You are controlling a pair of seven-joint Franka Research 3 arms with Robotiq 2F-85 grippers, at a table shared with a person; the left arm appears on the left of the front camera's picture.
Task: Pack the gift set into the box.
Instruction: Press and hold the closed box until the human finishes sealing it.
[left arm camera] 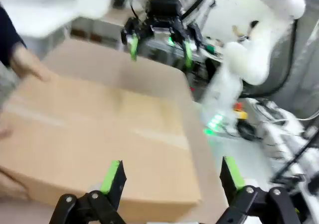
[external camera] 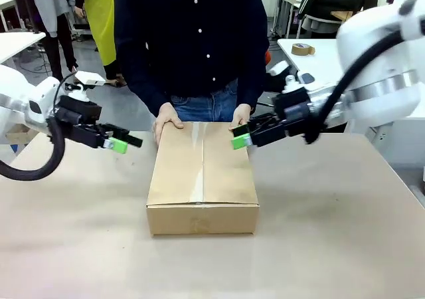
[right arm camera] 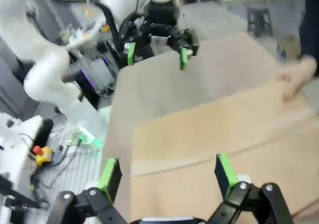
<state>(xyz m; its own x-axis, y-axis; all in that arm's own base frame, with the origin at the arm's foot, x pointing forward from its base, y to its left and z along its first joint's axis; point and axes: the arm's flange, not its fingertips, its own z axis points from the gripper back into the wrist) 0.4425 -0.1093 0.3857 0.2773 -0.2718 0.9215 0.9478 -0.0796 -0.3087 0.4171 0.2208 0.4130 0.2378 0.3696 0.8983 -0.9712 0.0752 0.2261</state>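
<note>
Box: closed, laid on the desk, held at its far corners by the person.
Left hand: fingers apart, empty, left of the box.
Right hand: fingers apart, empty, at the far right corner.

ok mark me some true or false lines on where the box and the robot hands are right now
1. The cardboard box has its top flaps shut. True.
2. The robot's left hand is clamped on the box. False: it is open and off the box's left side, apart from it.
3. The person's hands are on the box's far end. True.
4. The robot's right hand is shut. False: its fingers are spread, near the box's far right corner.
5. The box sits at the left edge of the table. False: it sits near the middle, between the two robot hands.
</note>
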